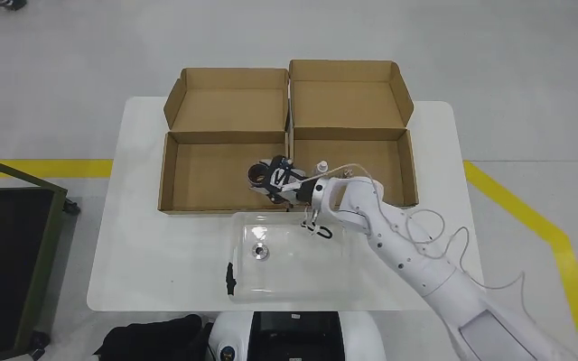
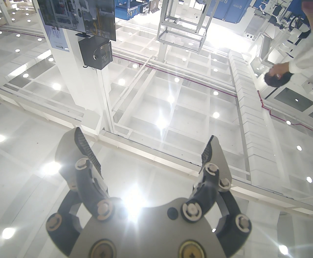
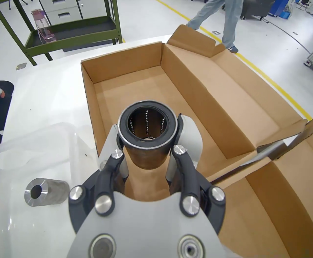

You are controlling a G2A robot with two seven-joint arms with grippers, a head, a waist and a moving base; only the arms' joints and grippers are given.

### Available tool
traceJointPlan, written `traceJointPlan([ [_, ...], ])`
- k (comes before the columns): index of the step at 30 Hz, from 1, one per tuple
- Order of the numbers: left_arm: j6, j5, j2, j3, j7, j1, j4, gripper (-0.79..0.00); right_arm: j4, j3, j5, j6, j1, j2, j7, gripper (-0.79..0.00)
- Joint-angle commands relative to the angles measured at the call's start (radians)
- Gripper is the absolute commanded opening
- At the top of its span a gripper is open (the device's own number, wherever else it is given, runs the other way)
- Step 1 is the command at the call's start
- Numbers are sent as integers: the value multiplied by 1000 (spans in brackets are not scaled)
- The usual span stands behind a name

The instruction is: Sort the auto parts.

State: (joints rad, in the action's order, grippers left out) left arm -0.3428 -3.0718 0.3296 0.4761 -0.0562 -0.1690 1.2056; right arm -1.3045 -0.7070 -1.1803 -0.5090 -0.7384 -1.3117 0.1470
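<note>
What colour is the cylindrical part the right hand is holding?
Dark brown sleeve with a black end ring; clearest in the right wrist view.

Floor [image 1: 90, 54]: pale grey, smooth, on all sides of the white bench [image 1: 135, 271]. Yellow floor line [image 1: 54, 168] at 9 o'clock of the bench. A second yellow stripe [image 1: 519, 215] runs diagonally at 3 to 4 o'clock. Green metal cart [image 1: 27, 244] at 8 o'clock, near the bench edge, not touching. Left wrist view: white gridded ceiling [image 2: 185, 102], round lamps [image 2: 161, 123], strong glare. Dark screen [image 2: 80, 17] mounted on a white pillar [image 2: 71, 73].
</note>
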Motion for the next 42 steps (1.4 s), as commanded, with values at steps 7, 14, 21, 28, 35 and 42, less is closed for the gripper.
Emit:
traceJointPlan([
  [7, 0, 0, 0, 0, 0, 0, 0, 0, 32, 21, 22, -21, 30, -22, 80, -785],
  [14, 0, 0, 0, 0, 0, 0, 0, 0, 68, 35, 25, -16, 59, -42, 135, -699],
  [21, 0, 0, 0, 0, 0, 0, 0, 0, 77, 40, 5, -19, 68, -52, 175, -560],
  [28, 0, 0, 0, 0, 0, 0, 0, 0, 94, 41, 4, -33, 72, -62, 192, -425],
  [35, 0, 0, 0, 0, 0, 0, 0, 0, 102, 31, -2, -43, 72, -67, 192, -237],
  [42, 0, 0, 0, 0, 0, 0, 0, 0, 22, -14, -22, -62, 55, -57, 164, -200],
])
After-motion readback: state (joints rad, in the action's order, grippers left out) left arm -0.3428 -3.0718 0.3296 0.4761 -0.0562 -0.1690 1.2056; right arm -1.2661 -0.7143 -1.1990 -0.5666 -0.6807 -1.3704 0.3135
